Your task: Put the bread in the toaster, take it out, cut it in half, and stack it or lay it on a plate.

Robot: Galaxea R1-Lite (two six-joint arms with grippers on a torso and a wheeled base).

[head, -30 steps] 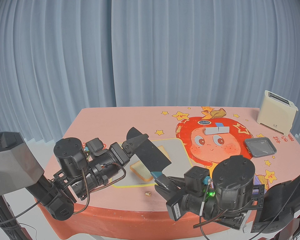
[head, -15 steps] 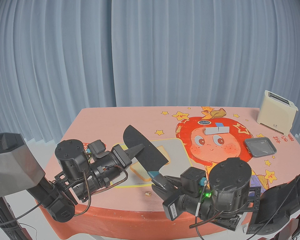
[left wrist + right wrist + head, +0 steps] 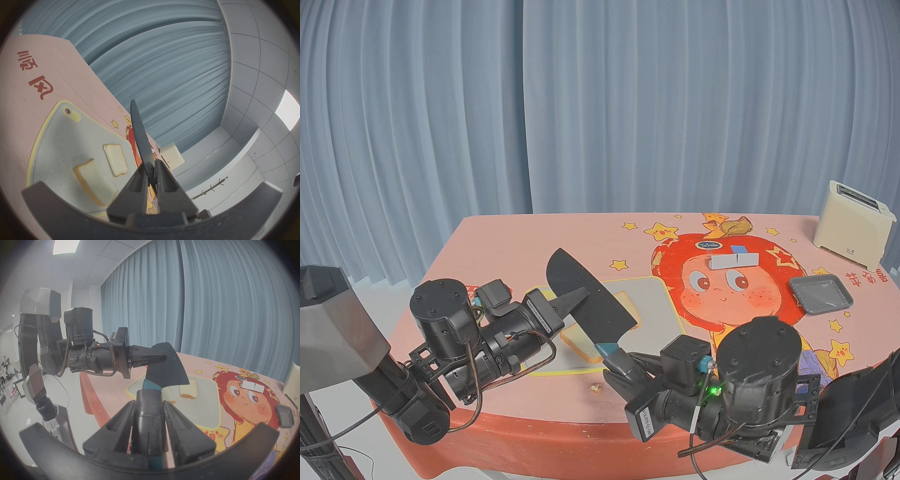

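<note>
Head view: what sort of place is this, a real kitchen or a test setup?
Probably a staged test room, not a kitchen: a curtain walls off the back, and the toaster and board sit on a cloth-covered table.

Over the last second the left tool point(image 3: 581, 294) has closed its fingers on the blade of the knife point(image 3: 600, 312); the blade has swung up and the right tool point(image 3: 617, 367) has edged left with the handle
</note>
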